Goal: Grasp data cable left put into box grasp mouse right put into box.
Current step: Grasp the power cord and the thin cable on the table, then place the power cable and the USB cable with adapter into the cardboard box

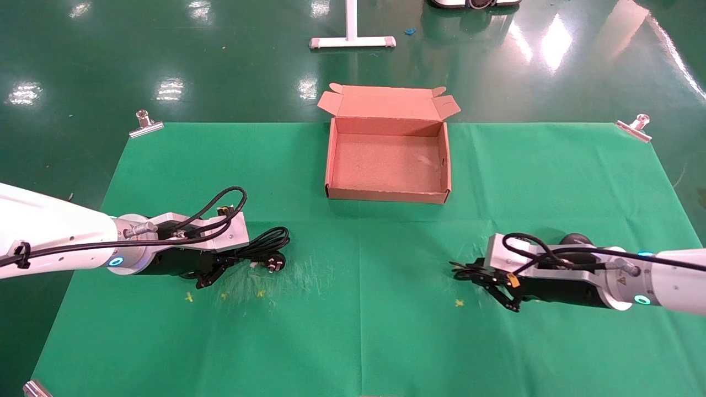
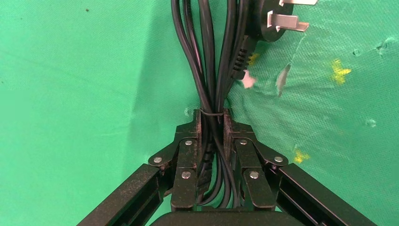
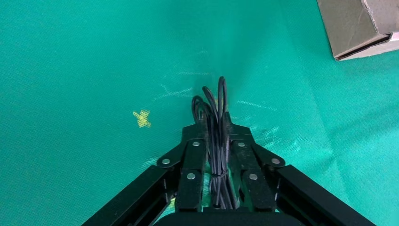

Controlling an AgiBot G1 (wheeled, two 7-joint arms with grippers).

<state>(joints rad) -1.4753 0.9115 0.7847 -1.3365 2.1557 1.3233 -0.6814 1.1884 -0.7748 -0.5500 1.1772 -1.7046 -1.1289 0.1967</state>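
The data cable [image 1: 265,242] lies on the green cloth at the left, its pronged plug [image 1: 274,263] beside it. My left gripper [image 1: 212,270] is shut on its tied bundle; the left wrist view shows the thick cords [image 2: 211,70] pinched between the fingers [image 2: 194,141], with the plug [image 2: 277,21] beyond. My right gripper [image 1: 485,278] is shut on the mouse's thin bundled cord [image 3: 214,117] low on the cloth at the right. The mouse [image 1: 575,240] peeks out behind the right wrist. The open brown box [image 1: 386,193] stands at the middle back, empty.
The green cloth [image 1: 358,331] covers the table, held by metal clips [image 1: 144,124] at the corners [image 1: 635,128]. Small yellow marks [image 1: 459,302] dot the cloth. A corner of the box [image 3: 362,28] shows in the right wrist view. A white stand [image 1: 352,39] is on the floor behind.
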